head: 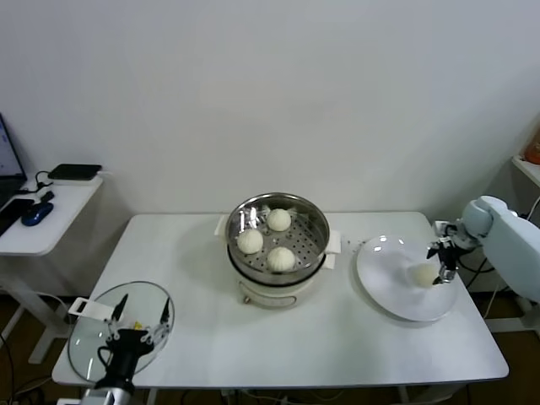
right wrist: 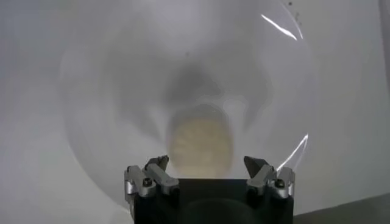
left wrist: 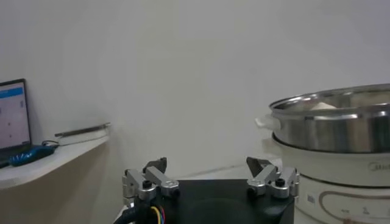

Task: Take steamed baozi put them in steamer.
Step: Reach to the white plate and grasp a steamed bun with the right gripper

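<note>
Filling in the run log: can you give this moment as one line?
right gripper: open above last baozi on plate | left gripper: open, parked over glass lid | steamer: three baozi inside

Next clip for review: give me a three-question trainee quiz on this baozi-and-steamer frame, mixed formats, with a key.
1. How many steamed baozi lie in the steamer?
2. True or false: the right gripper is shut on the last baozi.
3. The glass lid lies: A) on the steamer, B) on the table by the left gripper, C) on the white plate.

Key: 1. three. 2. false, it is open over the baozi. 3. B.
</note>
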`<action>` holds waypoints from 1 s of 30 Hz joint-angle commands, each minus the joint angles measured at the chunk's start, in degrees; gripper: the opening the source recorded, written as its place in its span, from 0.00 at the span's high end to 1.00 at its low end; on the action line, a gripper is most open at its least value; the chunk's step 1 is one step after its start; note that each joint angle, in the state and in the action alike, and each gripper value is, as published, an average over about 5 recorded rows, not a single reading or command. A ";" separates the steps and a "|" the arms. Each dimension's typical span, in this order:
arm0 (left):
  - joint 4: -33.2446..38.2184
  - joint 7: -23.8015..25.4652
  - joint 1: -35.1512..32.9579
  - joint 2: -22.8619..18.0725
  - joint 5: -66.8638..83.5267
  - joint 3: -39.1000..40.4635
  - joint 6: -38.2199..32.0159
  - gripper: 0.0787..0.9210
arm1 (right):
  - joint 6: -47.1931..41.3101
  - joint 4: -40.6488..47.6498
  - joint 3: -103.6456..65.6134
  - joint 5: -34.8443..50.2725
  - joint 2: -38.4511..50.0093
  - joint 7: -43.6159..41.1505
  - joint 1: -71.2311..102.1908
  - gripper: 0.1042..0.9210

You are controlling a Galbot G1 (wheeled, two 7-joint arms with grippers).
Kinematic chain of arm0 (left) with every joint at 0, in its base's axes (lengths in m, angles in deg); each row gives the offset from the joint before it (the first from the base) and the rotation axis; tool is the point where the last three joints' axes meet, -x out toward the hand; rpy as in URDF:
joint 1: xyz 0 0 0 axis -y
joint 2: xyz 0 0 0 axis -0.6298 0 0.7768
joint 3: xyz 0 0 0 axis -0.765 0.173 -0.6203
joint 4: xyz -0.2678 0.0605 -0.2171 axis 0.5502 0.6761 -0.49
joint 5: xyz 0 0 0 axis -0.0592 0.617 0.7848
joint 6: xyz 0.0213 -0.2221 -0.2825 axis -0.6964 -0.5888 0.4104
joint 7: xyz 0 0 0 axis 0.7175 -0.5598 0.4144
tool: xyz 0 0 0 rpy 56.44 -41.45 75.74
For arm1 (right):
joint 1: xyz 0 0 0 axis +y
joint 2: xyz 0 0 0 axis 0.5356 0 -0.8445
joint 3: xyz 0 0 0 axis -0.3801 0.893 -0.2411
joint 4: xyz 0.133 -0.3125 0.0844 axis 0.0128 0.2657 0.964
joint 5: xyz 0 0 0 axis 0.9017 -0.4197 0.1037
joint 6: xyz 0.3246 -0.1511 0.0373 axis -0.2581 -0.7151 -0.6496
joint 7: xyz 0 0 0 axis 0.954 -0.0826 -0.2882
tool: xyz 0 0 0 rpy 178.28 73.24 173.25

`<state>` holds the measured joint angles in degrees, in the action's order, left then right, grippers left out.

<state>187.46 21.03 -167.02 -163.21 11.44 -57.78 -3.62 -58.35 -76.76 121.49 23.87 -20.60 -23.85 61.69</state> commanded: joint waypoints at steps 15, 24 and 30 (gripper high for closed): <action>-0.42 -0.04 0.15 -0.03 -0.23 0.08 0.08 0.12 | 0.64 5.09 -3.83 -3.51 -4.13 -0.22 2.03 0.12; -0.40 -0.09 0.12 -0.12 -0.33 0.14 0.08 0.12 | 0.46 5.08 -3.96 -3.40 -4.10 -0.40 1.69 0.20; -0.38 -0.10 0.06 -0.19 -0.36 0.14 0.01 0.12 | 0.48 4.85 -3.87 -3.22 -3.87 -0.47 1.48 0.32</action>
<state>187.04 20.94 -166.91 -163.33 11.10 -57.66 -3.53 -57.92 -72.09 117.74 20.78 -24.32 -24.28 63.20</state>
